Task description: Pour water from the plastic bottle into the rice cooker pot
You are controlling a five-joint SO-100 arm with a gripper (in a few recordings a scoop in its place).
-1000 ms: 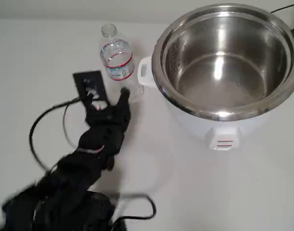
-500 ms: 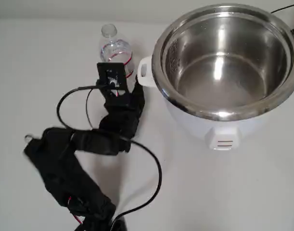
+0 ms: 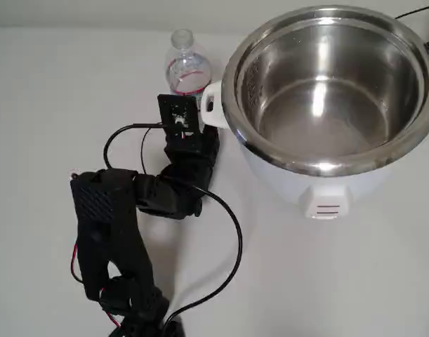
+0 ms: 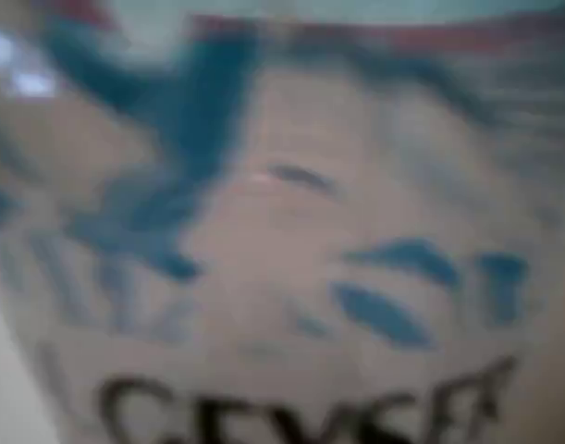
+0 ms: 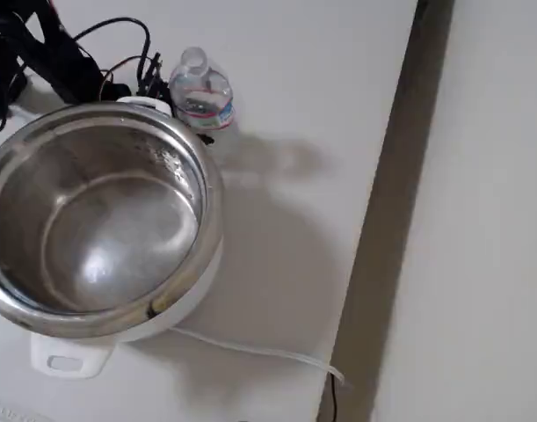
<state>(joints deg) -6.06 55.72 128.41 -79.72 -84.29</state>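
The plastic bottle (image 3: 188, 69) stands upright and capless just left of the cooker's white side handle (image 3: 210, 105). Its white-and-blue label (image 4: 291, 240) is a close blur across the wrist view. My gripper (image 3: 192, 105) is at the bottle's lower body, under the black camera mount, and is closing on it; the fingers themselves are hidden. In the fixed view the bottle (image 5: 200, 92) rises beside the rim of the rice cooker pot (image 5: 208, 180). The rice cooker pot (image 3: 319, 119) is a large shiny steel bowl in a white body, and no water shows in it.
My black arm (image 3: 109, 232) and its looping cable (image 3: 232, 239) lie across the table's lower left in the overhead view. A white cord (image 5: 250, 350) runs from the cooker toward the table edge (image 5: 382, 220), beyond which is a pale floor.
The arm swung up and right to the bottle and closed in on it. The bottle has shifted right and farther back, ending beside the cooker's handle.
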